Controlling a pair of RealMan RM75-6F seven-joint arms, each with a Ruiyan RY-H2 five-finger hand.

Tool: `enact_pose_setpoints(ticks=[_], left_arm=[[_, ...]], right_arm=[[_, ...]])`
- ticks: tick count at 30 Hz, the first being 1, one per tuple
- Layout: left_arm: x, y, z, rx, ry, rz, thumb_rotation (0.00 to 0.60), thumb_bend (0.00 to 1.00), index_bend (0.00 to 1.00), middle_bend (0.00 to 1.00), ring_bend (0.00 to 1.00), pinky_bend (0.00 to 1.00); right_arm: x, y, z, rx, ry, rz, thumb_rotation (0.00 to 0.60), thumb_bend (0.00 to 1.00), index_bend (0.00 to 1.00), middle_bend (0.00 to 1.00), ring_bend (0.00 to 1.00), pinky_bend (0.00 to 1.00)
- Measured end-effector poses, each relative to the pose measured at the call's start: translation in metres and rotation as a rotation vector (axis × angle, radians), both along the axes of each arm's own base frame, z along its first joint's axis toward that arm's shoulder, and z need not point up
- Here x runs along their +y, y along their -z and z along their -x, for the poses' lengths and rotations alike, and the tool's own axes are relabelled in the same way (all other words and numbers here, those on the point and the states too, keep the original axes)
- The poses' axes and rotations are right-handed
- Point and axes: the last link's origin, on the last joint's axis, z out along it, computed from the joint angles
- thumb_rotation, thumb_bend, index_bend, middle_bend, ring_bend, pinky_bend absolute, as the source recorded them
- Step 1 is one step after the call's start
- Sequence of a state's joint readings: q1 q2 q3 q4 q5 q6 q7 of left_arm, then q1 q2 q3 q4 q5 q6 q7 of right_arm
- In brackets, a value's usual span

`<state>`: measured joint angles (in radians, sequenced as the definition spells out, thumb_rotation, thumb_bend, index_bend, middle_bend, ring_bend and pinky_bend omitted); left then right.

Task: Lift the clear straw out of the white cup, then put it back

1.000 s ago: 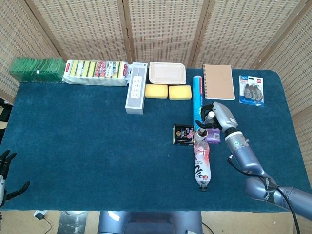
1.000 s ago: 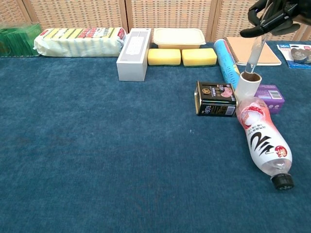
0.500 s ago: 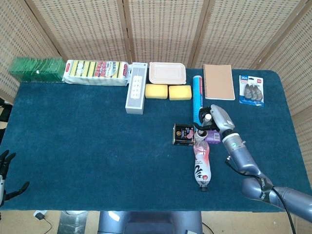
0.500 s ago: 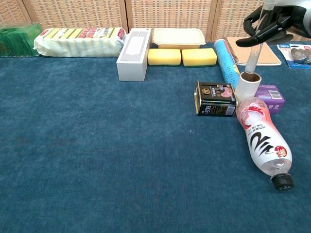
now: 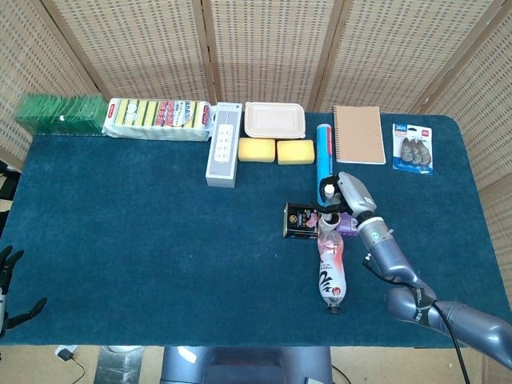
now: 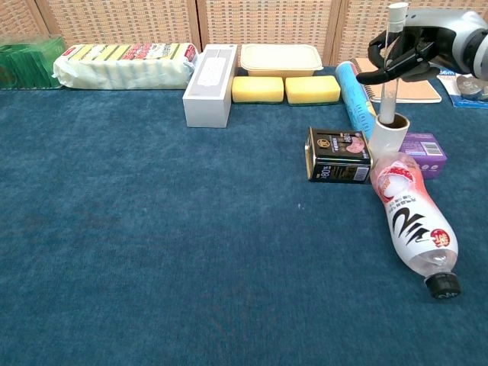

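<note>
The left hand (image 5: 10, 282) was cut off by the head view's left edge, its fingers open and empty. The right hand (image 6: 427, 47) ran off the chest view's right edge. The straw's (image 6: 391, 65) lower end was hidden inside the cup (image 6: 390, 134). The bottle (image 6: 410, 216) hid the cup's base. The tin's (image 6: 338, 155) label print was too small to read.

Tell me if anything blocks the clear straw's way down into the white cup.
Nothing visible does. The right hand holds the clear plastic straw upright, its lower end already inside the open mouth of the white cylindrical cup.
</note>
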<state>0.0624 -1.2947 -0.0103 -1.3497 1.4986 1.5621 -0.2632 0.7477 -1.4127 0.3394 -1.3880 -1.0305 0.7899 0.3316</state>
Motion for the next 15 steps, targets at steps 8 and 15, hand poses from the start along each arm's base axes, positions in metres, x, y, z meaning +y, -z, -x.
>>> enact_pose_setpoints(ticks=[8,15], left_arm=[[0.0,-0.0001,-0.0016,0.003,-0.001,0.0,0.6,0.2,0.07,0.0,0.0,0.15],[0.001,0.0003,-0.0026,0.007,-0.003,0.004,0.6,0.19,0.07,0.0,0.0,0.15]], right_arm=[[-0.0054,0.0021,0.003,-0.011,-0.002,-0.014,0.6,0.35,0.8,0.97,0.98,0.93],[-0.0079,0.0026,0.0056,-0.016,-0.011,-0.022,0.6,0.34,0.75,0.9,0.87,0.79]])
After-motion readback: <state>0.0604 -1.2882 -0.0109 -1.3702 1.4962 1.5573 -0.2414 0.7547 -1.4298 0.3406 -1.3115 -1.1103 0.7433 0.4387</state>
